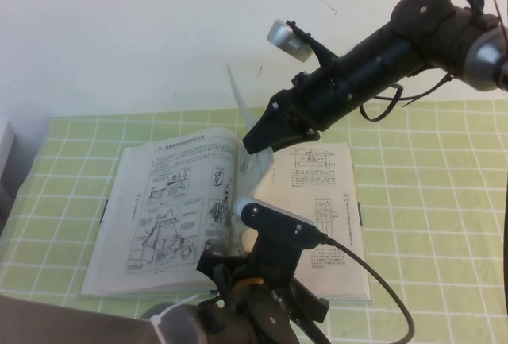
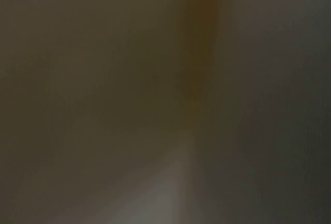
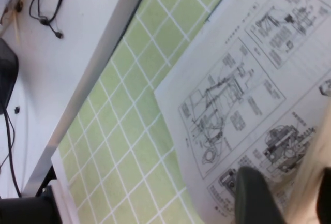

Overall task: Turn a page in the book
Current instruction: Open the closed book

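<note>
The book [image 1: 159,209] lies open on the green checked mat, its left-hand sheet showing framed machine drawings [image 3: 232,89]. One page [image 1: 240,114] stands nearly upright above the spine. My right gripper [image 1: 255,139] reaches in from the upper right to this leaf. In the right wrist view its two dark fingers [image 3: 253,198] stand apart, with the pale page [image 3: 305,177] running through the gap of the right gripper [image 3: 289,203]. My left gripper [image 1: 242,215] rests low over the book's near spine, under its own wrist mount. The left wrist view is dark and shows nothing.
The green checked mat [image 1: 429,201] covers the table under and around the book. Beyond its far edge is a white surface [image 1: 159,42]. A grey box [image 1: 4,153] sits at the far left edge. Black cables [image 3: 46,6] lie on the white table.
</note>
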